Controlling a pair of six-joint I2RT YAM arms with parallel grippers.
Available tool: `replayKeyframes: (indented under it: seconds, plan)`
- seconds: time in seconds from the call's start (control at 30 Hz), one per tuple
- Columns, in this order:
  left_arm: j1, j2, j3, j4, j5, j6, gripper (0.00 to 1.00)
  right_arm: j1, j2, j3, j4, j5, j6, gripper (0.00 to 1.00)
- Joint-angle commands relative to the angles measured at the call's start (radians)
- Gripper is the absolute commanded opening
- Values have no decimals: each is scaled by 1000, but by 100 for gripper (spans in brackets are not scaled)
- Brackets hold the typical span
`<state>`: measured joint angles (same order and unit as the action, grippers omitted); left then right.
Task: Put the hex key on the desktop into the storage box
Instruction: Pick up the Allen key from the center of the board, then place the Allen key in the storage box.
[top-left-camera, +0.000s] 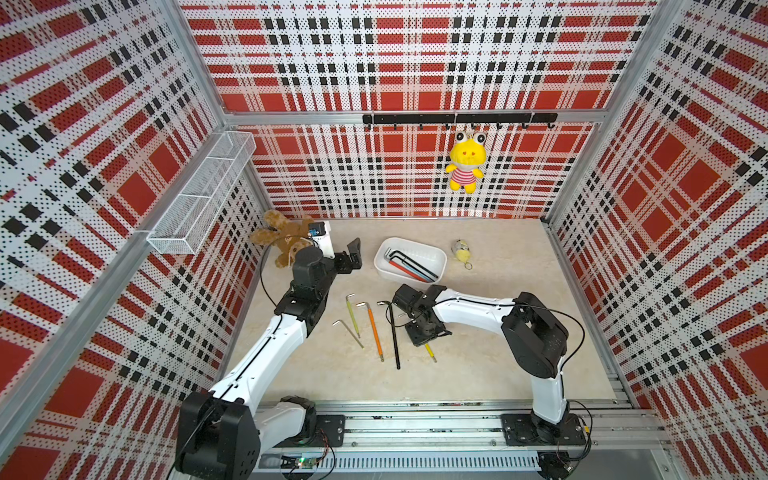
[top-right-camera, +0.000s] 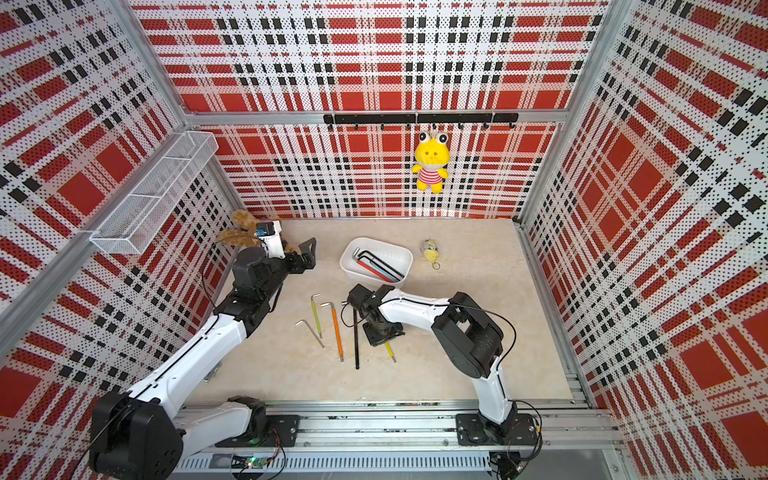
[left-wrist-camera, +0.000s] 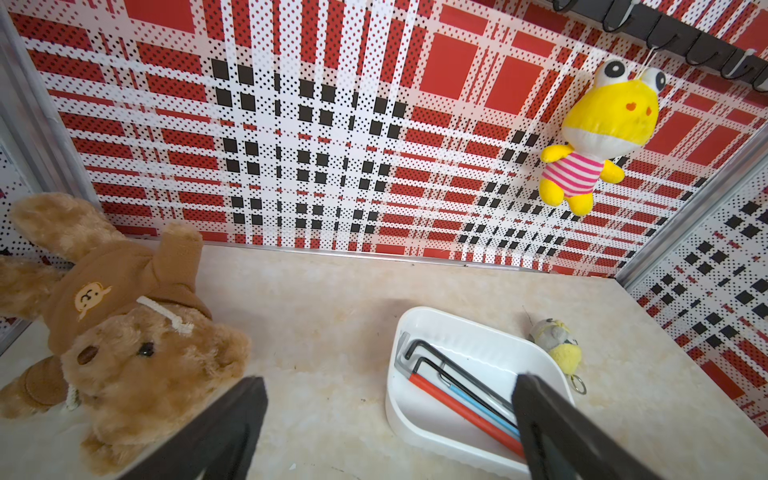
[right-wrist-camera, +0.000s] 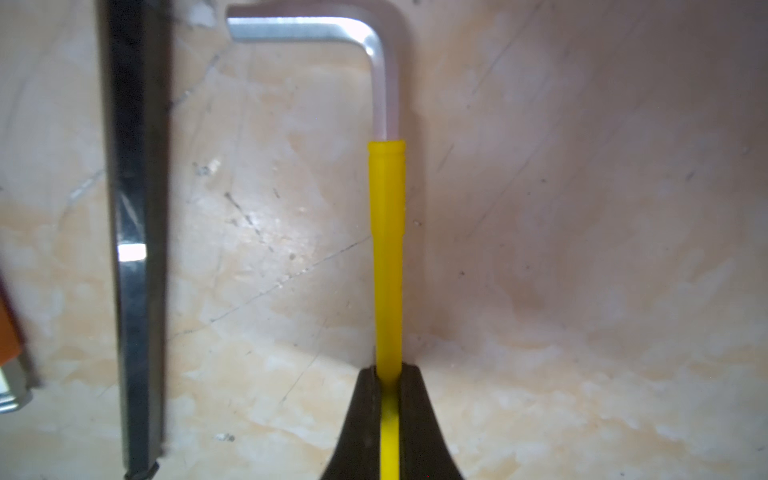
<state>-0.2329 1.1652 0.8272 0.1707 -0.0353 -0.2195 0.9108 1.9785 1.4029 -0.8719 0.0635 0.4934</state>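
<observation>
Looking down in a top view, the right end effector (top-left-camera: 422, 336) is low over the desk (top-left-camera: 498, 332), and the end of the yellow hex key (top-left-camera: 431, 354) shows from under it, apart from the storage box (top-left-camera: 432, 251). The left end effector (top-left-camera: 353, 255) hangs beside the teddy bear (top-left-camera: 276, 241). In the left wrist view its jaws stand wide apart. In the right wrist view the right jaws are clamped on the key's yellow sleeve, beside a black hex key (right-wrist-camera: 137, 249).

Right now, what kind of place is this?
Likely a staged robot test cell: plaid perforated walls enclose the desktop, the left arm and right arm mount on a front rail, plus a teddy bear prop.
</observation>
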Motion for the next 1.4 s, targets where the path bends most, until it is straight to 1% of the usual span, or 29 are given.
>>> replayKeyframes:
  seconds: [0.0, 0.07, 0.2, 0.33, 0.4, 0.53, 0.73, 0.8, 0.93, 1.03, 1.2, 1.3, 1.37]
  plan:
    - [-7, -26, 1, 7, -12, 13, 99, -19, -79, 56, -25, -14, -98, 0]
    - [-7, -27, 1, 7, -11, 13, 99, -42, -101, 81, -47, -19, -143, 0]
    - [-6, -30, 5, -2, -18, 15, 99, -122, -158, 129, -88, -45, -233, 0]
    - [-7, -39, 4, -5, -31, 19, 99, -184, -227, 162, -64, -84, -333, 0]
    - [-6, -41, 2, -2, -32, 19, 99, -199, -236, 202, -50, -78, -400, 0]
    - [-7, -31, 4, 0, -25, 17, 99, -228, -197, 303, 8, -14, -564, 0]
    - [-6, -42, 8, -11, -48, 23, 99, -294, -50, 486, 80, -96, -721, 0]
    - [-6, -44, 10, -11, -50, 23, 99, -309, 22, 571, 54, -109, -745, 0]
    - [-6, -42, 9, -16, -57, 27, 99, -316, 161, 716, -11, -74, -764, 0]
    - [-7, -39, 11, -14, -57, 28, 99, -324, 206, 731, 13, -74, -768, 0]
    - [-7, -29, 23, -17, -42, 29, 99, -346, 276, 742, 41, -112, -759, 0]
    - [-5, -29, 24, -17, -38, 29, 99, -369, 348, 795, 11, -160, -739, 0]
    - [-2, -31, 24, -17, -38, 29, 99, -378, 387, 820, -2, -171, -734, 0]
